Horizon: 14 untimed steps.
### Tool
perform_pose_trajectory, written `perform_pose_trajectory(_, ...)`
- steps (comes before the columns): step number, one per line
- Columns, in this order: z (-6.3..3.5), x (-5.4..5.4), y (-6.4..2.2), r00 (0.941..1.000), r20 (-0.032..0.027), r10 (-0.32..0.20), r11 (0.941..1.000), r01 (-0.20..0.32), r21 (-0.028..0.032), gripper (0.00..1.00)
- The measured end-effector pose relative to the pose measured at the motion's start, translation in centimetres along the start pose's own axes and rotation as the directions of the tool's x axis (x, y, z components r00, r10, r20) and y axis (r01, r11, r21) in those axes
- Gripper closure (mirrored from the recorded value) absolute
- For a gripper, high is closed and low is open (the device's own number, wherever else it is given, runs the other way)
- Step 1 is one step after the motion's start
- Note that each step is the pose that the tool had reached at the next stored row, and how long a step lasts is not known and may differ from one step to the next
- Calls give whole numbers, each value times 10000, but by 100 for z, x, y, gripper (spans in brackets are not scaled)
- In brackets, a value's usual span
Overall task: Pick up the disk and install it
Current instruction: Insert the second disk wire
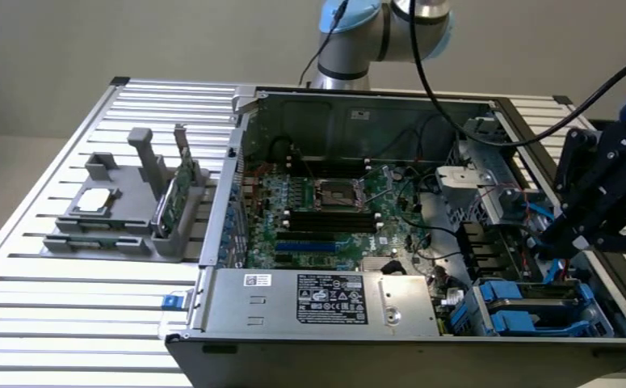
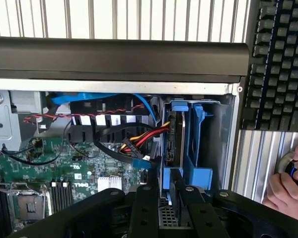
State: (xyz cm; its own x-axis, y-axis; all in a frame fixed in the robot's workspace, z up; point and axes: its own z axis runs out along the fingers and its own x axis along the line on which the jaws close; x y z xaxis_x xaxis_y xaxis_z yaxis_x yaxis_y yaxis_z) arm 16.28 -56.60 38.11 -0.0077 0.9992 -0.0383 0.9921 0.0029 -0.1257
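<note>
Exterior view: open computer case [image 1: 399, 242] on a slatted table [image 1: 65, 307]. Gripper [image 1: 571, 238] at 3 o'clock, over the case's drive bays. Blue carriers [image 1: 518, 311] at 5 o'clock. Grey fixture [image 1: 119, 210] at 9 o'clock carries a green card [image 1: 178, 190] and a silver chip [image 1: 97, 200].

Wrist view: disk [image 2: 176, 134] stands on edge in its blue carrier inside the bay, at centre. Fingers [image 2: 146, 208] sit just below it; they are slightly parted. Red-yellow cables [image 2: 141, 136] beside the disk. Keyboard [image 2: 280, 64] at 2 o'clock; a person's hand [image 2: 288, 186] at 4 o'clock.

Exterior view overlooks the open computer case [image 1: 399, 242]; wrist view peers closely inside.
</note>
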Motion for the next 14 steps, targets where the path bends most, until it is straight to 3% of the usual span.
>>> perform_pose_trajectory(6,54,61,2,9996,282,46,10000,-46,2,75)
perform_pose_trajectory(14,33,127,-16,9995,325,60,10000,-60,2,75)
